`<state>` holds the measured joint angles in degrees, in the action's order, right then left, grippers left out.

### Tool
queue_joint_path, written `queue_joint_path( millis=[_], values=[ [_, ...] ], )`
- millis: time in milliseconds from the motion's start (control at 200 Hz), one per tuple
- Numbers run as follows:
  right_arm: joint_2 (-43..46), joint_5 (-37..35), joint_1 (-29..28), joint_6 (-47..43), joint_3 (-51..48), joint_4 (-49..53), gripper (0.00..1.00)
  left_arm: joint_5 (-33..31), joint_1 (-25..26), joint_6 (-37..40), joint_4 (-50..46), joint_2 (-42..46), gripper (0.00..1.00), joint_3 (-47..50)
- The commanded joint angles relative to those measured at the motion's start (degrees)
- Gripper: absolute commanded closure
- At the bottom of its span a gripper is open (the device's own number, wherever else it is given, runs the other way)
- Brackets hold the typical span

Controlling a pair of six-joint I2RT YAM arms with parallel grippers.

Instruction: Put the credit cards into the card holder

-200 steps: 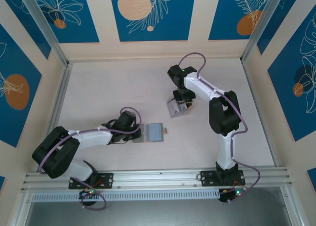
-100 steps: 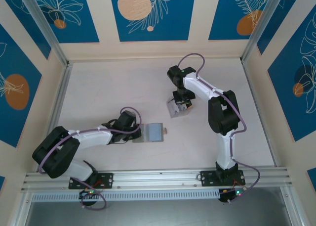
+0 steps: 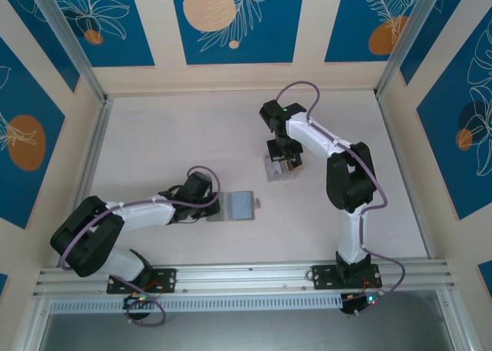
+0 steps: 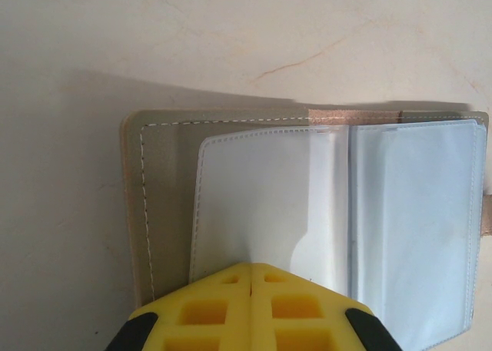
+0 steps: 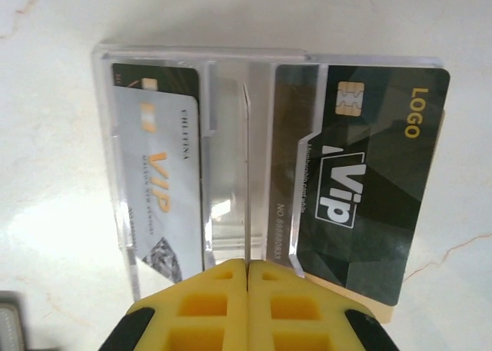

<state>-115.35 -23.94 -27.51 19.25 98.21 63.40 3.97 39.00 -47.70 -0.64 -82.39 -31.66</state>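
Observation:
The card holder (image 3: 242,205) lies open on the table, tan-grey cover (image 4: 165,197) down and clear inner pockets (image 4: 269,197) facing up. My left gripper (image 3: 214,206) (image 4: 251,268) is shut on the near edge of a pocket page. Farther right, a clear plastic sleeve (image 3: 275,169) (image 5: 231,136) holds the credit cards: a white-grey one (image 5: 157,190) and a black one (image 5: 369,190), with a tan edge (image 5: 384,312) under the black. My right gripper (image 3: 283,163) (image 5: 247,263) is shut on a thin card, seen edge-on between the two cards.
The pale table (image 3: 177,136) is walled by blue-patterned panels (image 3: 231,21) at the back and sides. An aluminium rail (image 3: 246,274) runs along the near edge by the arm bases. A small tan tab (image 3: 257,203) sticks out of the holder's right side.
The right jaws have closed on a thin card above the sleeve, and the sleeve sits a little straighter under them. The left arm and the holder have not moved.

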Motion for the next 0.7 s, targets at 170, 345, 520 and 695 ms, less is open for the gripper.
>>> queue_joint_path(
  millis=[170,345,520,695],
  values=[
    [1.6,5.8,0.9,-0.3,-1.4,-1.4,1.0,-2.0,-0.3,-0.2,-6.5,-1.5,1.0,1.2],
    [0.2,5.9,1.1,-0.1,-1.4,-1.9,1.0,-2.2,-0.3,-0.2,-6.8,-1.3,1.0,1.2],
    [-1.0,5.7,1.0,0.1,-1.4,-1.7,0.94,-2.2,-0.3,-0.2,-6.8,-1.4,1.0,1.2],
    [-1.4,6.6,1.2,0.0,-1.5,-2.3,0.88,-2.1,-0.3,-0.1,-6.8,-1.6,1.0,0.9]
  ],
)
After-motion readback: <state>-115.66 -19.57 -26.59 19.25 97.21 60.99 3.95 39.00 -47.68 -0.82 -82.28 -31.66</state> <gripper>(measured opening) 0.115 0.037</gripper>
